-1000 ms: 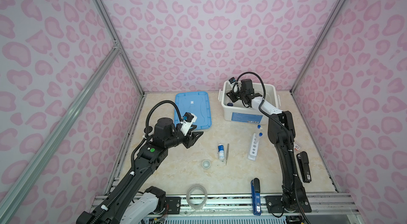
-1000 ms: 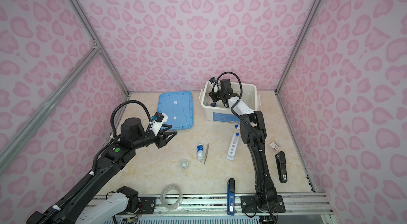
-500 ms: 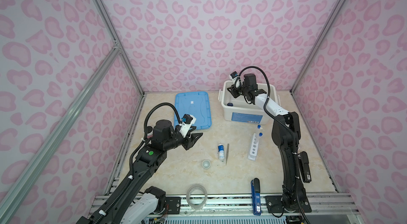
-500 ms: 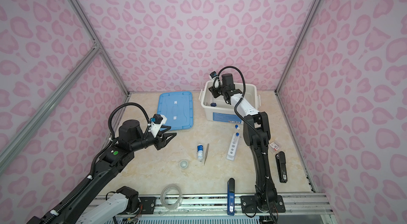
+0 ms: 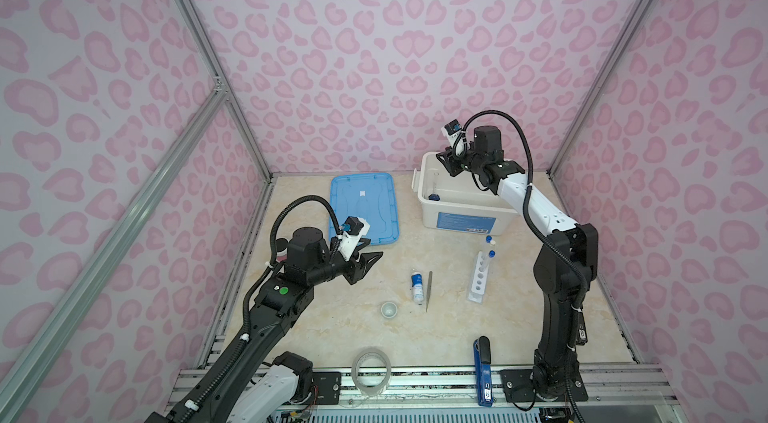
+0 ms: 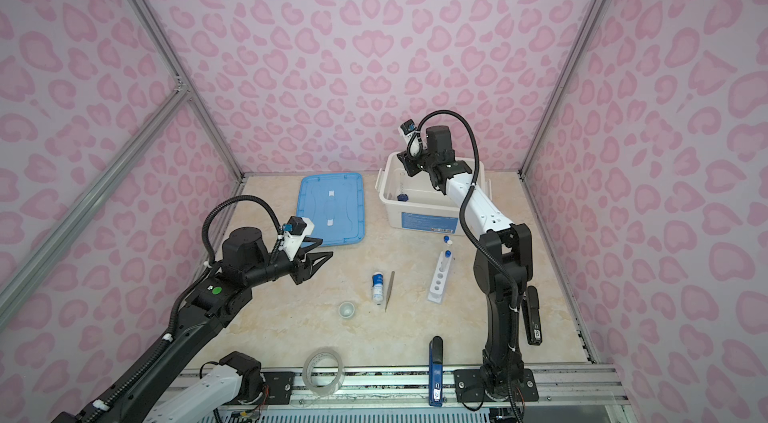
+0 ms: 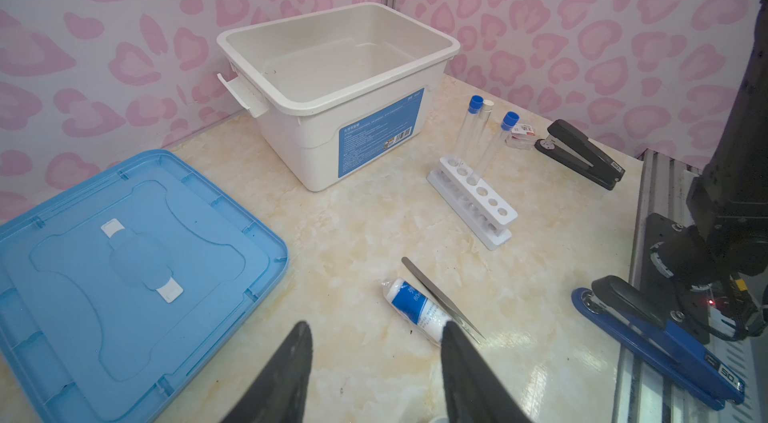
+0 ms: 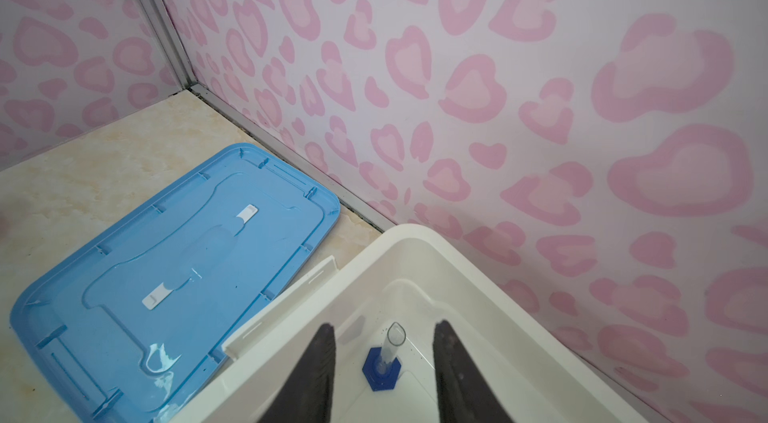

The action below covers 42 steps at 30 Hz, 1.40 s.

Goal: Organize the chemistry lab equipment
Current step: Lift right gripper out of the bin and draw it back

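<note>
The blue-based clear cylinder stands upright inside the white bin, free of any grip. My right gripper hangs open above it, over the bin's left end. My left gripper is open and empty, held above the table left of the blue-labelled white bottle and the metal tweezers, which lie side by side. The white rack holds capped test tubes at its far end. The small white dish sits nearer the front.
A blue lid lies flat left of the bin. A clear tape roll and a dark blue stapler rest at the front rail. A black stapler and a small box lie by the right arm's base.
The right gripper has lifted up and back out of the bin, leaving the cylinder standing. The left arm has barely shifted.
</note>
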Motion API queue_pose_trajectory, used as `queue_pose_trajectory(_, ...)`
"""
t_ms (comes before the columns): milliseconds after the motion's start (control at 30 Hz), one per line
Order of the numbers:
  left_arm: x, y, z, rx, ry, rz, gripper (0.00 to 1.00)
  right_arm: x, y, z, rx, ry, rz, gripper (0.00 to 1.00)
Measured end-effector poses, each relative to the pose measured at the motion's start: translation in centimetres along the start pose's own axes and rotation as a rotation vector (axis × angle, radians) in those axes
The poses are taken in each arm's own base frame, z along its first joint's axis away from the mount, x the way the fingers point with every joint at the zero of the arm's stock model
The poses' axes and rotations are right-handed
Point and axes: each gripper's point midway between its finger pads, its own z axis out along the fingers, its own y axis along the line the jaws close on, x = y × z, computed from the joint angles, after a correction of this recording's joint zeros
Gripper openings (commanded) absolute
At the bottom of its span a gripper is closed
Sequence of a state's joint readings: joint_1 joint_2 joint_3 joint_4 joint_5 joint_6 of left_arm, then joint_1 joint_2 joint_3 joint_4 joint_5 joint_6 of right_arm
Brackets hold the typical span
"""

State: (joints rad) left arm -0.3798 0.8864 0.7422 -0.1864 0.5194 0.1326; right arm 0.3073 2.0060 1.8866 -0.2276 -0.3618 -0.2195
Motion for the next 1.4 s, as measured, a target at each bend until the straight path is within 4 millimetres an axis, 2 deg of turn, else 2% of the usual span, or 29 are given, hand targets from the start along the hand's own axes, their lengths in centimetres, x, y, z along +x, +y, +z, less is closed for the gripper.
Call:
queue_pose_trajectory(100,-0.1,-0.1,0.0,0.005,-0.002,0.001,0.52,-0.1,1.3,-2.0,0.023,0.011,-0.002,0.4)
queue_pose_trajectory(233,-0.3,-0.1,-0.1,0.006,-0.007,0.003,0.52,1.0,4.0,-4.9,0.046,0.041,0.005,0.43)
queue_pose_trajectory(367,-0.6,-0.2,-0.3,0.004,-0.016,0.008,0.52,2.9,8.6,-8.0,0.028,0.068,-0.013,0.45)
queue_pose_trajectory(500,-0.9,-0.2,-0.5,0.0,-0.026,0.015,0.53,4.0,12.1,-10.8,0.009,0.073,-0.014,0.46)
queue_pose_trajectory(633,-0.3,-0.2,-0.8,-0.016,-0.024,-0.007,0.53,6.2,16.6,-12.6,-0.065,0.109,-0.02,0.46)
queue_pose_trajectory(900,2.1,0.1,-1.9,-0.081,0.002,-0.049,0.53,11.0,22.0,-14.1,-0.145,0.22,0.018,0.44)
queue_pose_trajectory(1067,2.7,0.4,-2.1,-0.109,0.009,-0.055,0.53,13.1,24.1,-13.8,-0.186,0.289,0.06,0.4)
queue_pose_trajectory(1233,3.0,0.5,-2.3,-0.125,0.009,-0.055,0.53,15.7,28.1,-13.5,-0.253,0.406,0.032,0.4)
queue_pose_trajectory(1400,3.2,0.7,-2.5,-0.14,0.004,-0.055,0.53,18.4,31.2,-13.4,-0.287,0.532,0.03,0.4)
